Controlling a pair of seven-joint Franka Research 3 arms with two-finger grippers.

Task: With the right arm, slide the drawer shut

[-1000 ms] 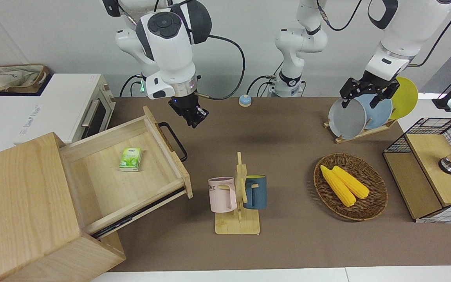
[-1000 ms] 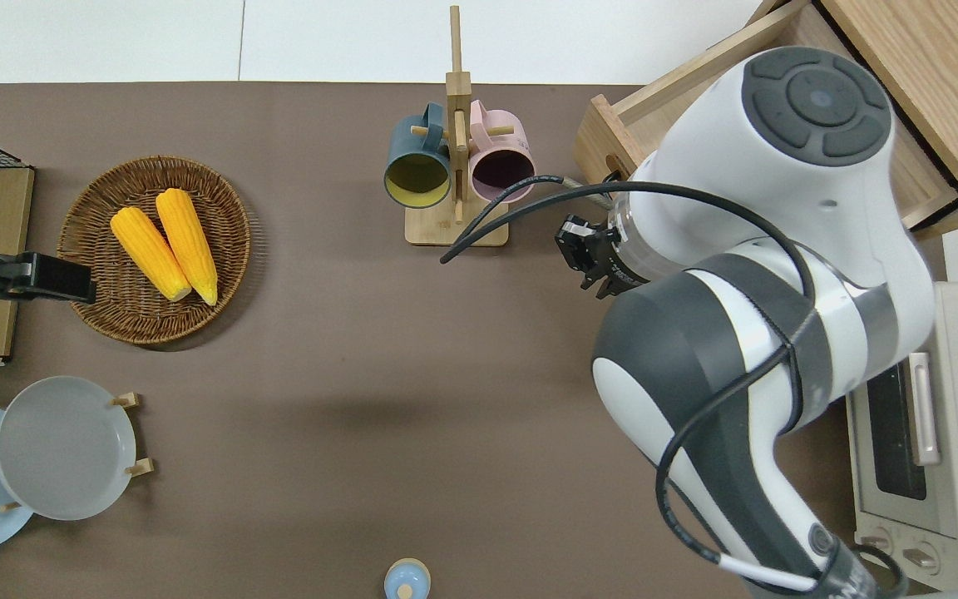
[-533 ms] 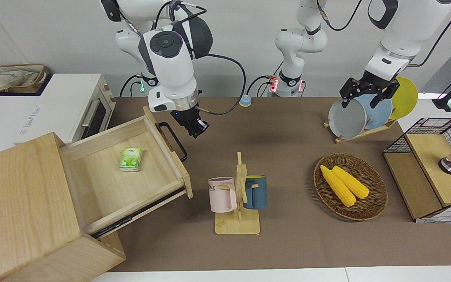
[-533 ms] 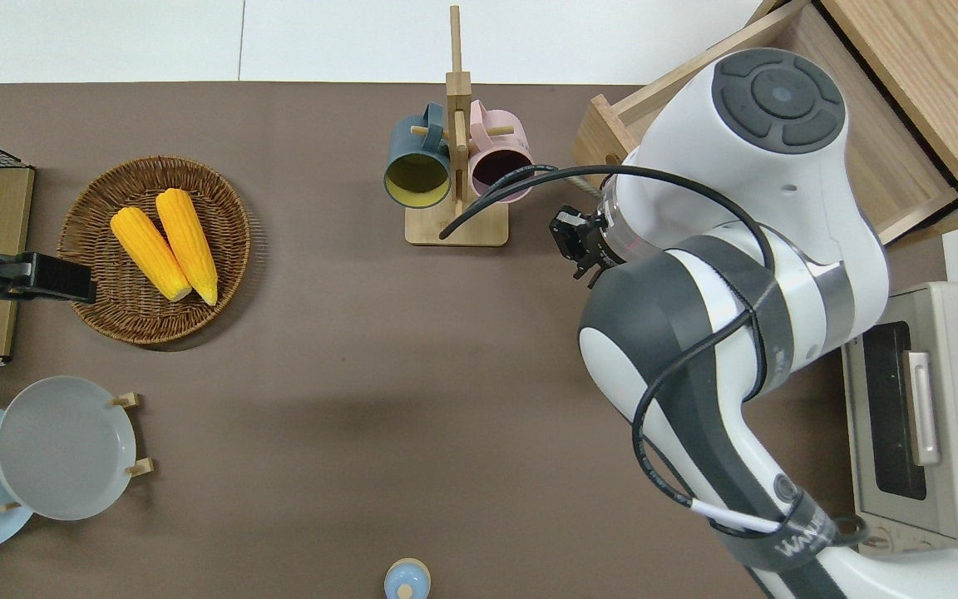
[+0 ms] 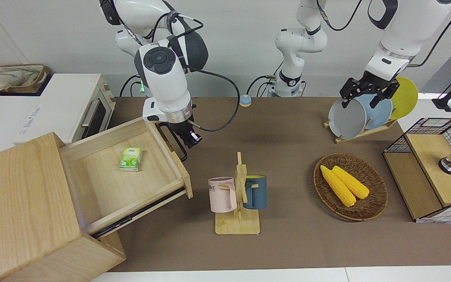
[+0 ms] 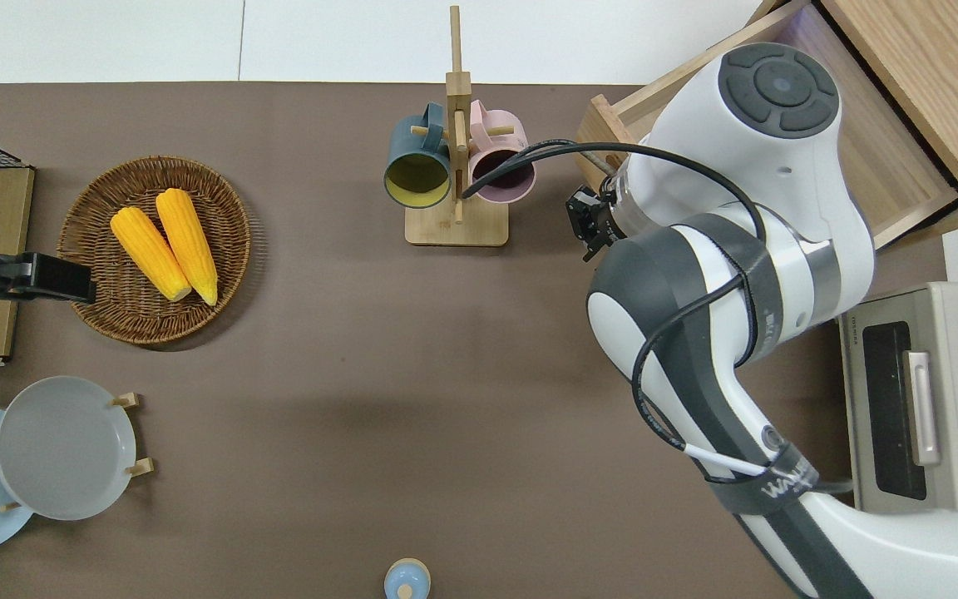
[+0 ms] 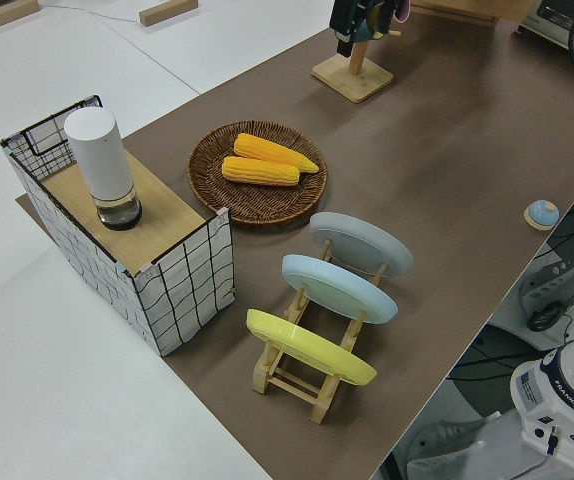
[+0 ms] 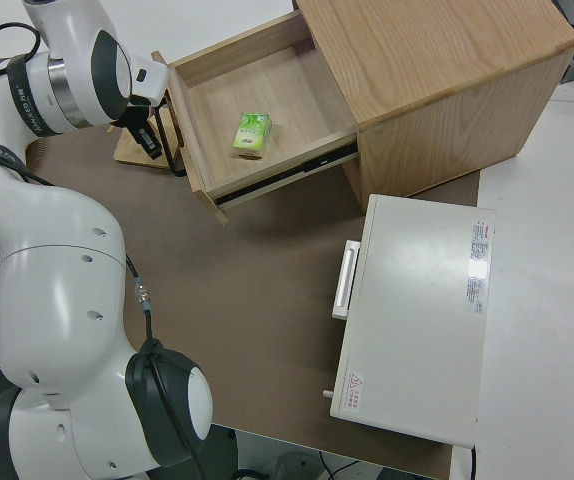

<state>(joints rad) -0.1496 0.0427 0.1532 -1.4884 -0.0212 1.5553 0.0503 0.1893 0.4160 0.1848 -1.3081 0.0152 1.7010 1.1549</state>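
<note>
Pale wood makes up the cabinet (image 5: 22,203) sitting at the right arm's end of the table (image 5: 288,129), at the edge farthest from the robots, and its drawer (image 5: 125,176) is standing pulled well out toward the middle of the table. A small green packet (image 5: 130,159) is lying flat on the drawer floor; its label cannot be read. The black bar handle (image 5: 174,141) is running along the drawer front.

The right arm (image 5: 163,74) is reaching down in front of the drawer, and the right gripper (image 5: 189,139) is hanging just beside the handle, at the end of it nearer the robots. Its fingers are closed, but I cannot tell whether they are touching the bar. The word "WANDA" or similar is showing in part on the arm's dark band in the overhead view.

A white oven (image 5: 65,109) is sitting beside the cabinet, nearer the robots, with faint grey lettering on its top that is too small to read. A wooden rack (image 5: 238,196) near the drawer front is carrying a pink mug (image 5: 222,194), marked with letters ending "ME", and a blue mug (image 5: 255,192).

The left arm is parked, and the left gripper (image 5: 366,92) is open.
</note>
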